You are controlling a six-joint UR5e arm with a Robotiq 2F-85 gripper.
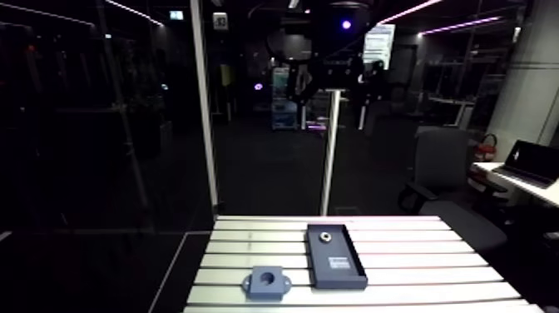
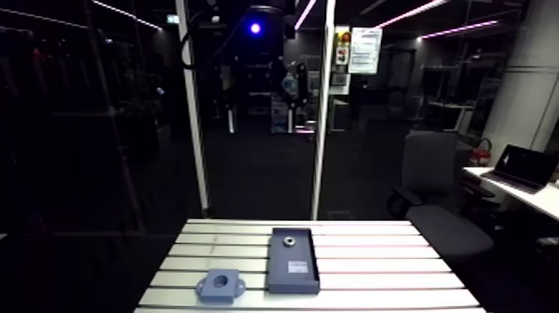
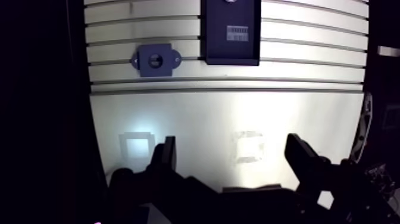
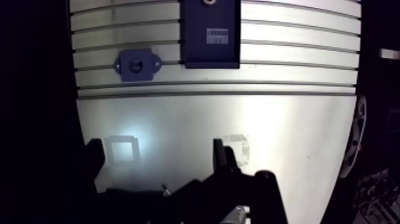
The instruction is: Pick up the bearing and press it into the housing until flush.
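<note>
Silvery ring bearing (image 1: 326, 237) sits at far end of dark shallow tray (image 1: 333, 252), beside grey flanged housing block (image 1: 267, 281) on slotted aluminium table (image 1: 416, 250). Two-finger gripper (image 3: 232, 146) wide open, empty, well away. Step: approach. Nxt: centre over bearing, descend, fingers straddling it.

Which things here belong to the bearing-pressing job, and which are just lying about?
Job:
- bearing, lying in the dark tray
- housing, beside the tray
- gripper, open and holding nothing

Just there:
- label inside the tray
- two pale square marks on the table
</note>
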